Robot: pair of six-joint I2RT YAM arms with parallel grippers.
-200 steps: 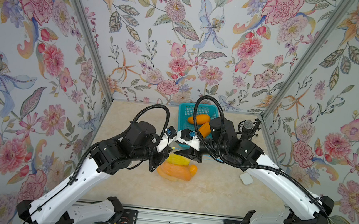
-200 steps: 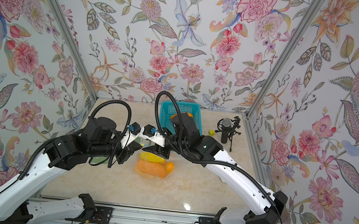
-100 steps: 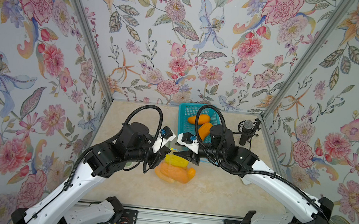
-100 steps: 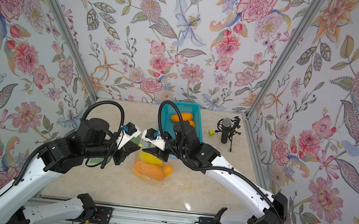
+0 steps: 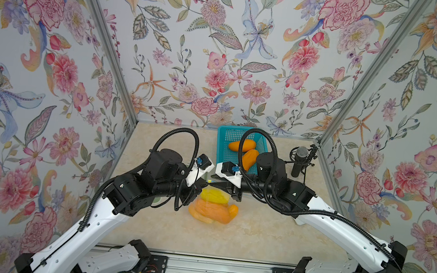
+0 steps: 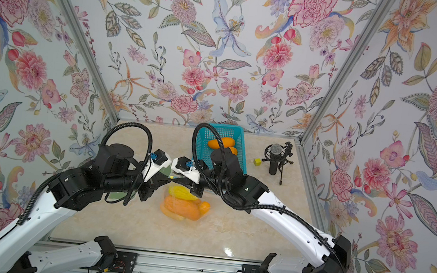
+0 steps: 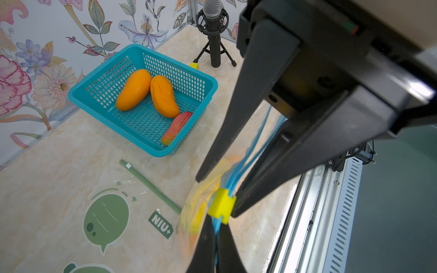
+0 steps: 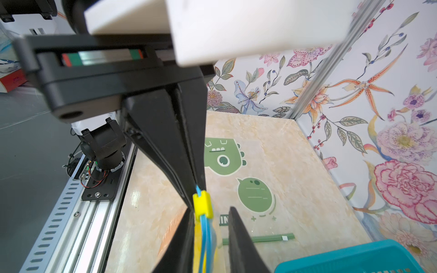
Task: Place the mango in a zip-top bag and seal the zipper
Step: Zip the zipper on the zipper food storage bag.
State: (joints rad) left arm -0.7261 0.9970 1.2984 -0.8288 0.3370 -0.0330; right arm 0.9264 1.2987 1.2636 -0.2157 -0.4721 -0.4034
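Two grippers meet over the clear zip-top bag [image 5: 211, 211] holding yellow and orange mangoes. Left gripper [image 8: 197, 186] is pinched tight on the blue zipper strip [image 8: 205, 238], just beside the yellow slider [image 8: 202, 204]. Right gripper [image 8: 210, 212] straddles that strip, jaws apart, with the track running away from the slider toward it.

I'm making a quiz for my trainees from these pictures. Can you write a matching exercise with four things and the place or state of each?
Things:
1. slider
2. basket
3. microphone
4. green strip

Places or states:
A. standing upright
B. lying flat on the table
C. on the bag zipper
D. holding three mangoes

Pairs: 1-C, 2-D, 3-A, 4-B
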